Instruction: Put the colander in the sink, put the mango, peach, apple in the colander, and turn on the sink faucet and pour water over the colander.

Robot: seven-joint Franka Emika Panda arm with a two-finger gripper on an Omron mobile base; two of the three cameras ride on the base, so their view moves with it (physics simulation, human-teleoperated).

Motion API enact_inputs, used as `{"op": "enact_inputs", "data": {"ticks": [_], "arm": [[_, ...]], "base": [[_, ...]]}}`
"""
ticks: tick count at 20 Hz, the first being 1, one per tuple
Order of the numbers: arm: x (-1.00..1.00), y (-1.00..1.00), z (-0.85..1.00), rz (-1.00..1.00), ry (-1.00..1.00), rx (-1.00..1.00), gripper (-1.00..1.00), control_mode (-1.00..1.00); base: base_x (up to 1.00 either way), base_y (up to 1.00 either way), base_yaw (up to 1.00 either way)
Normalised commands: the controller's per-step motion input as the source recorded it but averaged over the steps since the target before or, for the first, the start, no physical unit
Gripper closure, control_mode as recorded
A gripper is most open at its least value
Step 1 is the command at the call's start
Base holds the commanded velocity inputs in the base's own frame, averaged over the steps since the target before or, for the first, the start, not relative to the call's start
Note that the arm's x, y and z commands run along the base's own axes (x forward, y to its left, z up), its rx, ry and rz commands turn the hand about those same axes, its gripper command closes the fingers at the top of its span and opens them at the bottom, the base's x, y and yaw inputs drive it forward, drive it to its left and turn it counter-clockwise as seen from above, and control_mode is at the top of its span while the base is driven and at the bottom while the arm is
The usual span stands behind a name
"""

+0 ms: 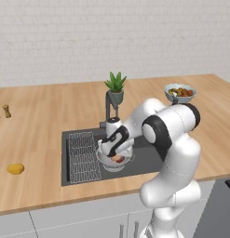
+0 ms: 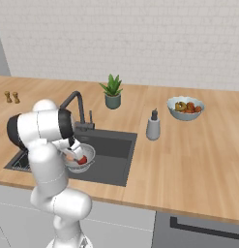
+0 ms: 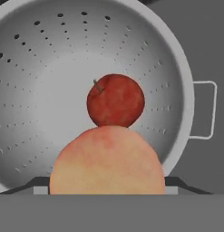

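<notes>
Two fruits sit at my silvery perforated metal colander (image 3: 50, 81): a deep red apple (image 3: 115, 100) inside, a pinkish-orange peach (image 3: 106, 161) clasped in my claw (image 1: 115, 149). Letting go carelessly, I risk it knocking the apple or bouncing out

Colander (image 3: 50, 68): silvery metal, rows of small dark holes. Apple (image 3: 115, 100): deep red, faint mottling, brown stem. Peach (image 3: 107, 162): pinkish-orange, paling to yellow lower down. Mango (image 1: 15, 168): yellow-orange. Sink (image 1: 144, 160): dark grey; rack (image 1: 84, 156) fine grid. Faucet (image 2: 76, 104): dark grey. Counter (image 2: 188, 150): light wood grain. Wall (image 1: 111, 37): off-white brick. Plant (image 2: 112, 86): green, grey-green pot. Dispenser (image 2: 153, 127): grey.
</notes>
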Motion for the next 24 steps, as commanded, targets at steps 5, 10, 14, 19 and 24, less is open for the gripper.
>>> {"op": "enact_inputs", "data": {"ticks": [5,10,14,19,24], "arm": [[0.24,0.0,-0.27,0.0,0.0,-0.03,1.0,-1.0],[0.23,0.0,-0.2,0.0,0.0,-0.01,1.0,-1.0],[0.2,0.0,-0.19,0.0,0.0,0.0,1.0,-1.0],[0.04,0.0,-0.22,0.0,0.0,0.0,-1.0,-1.0],[0.0,0.0,0.0,0.0,0.0,0.0,-1.0,-1.0]], "base": [[0.0,0.0,0.0],[0.0,0.0,0.0],[0.0,0.0,0.0],[0.0,0.0,0.0],[0.0,0.0,0.0]]}}
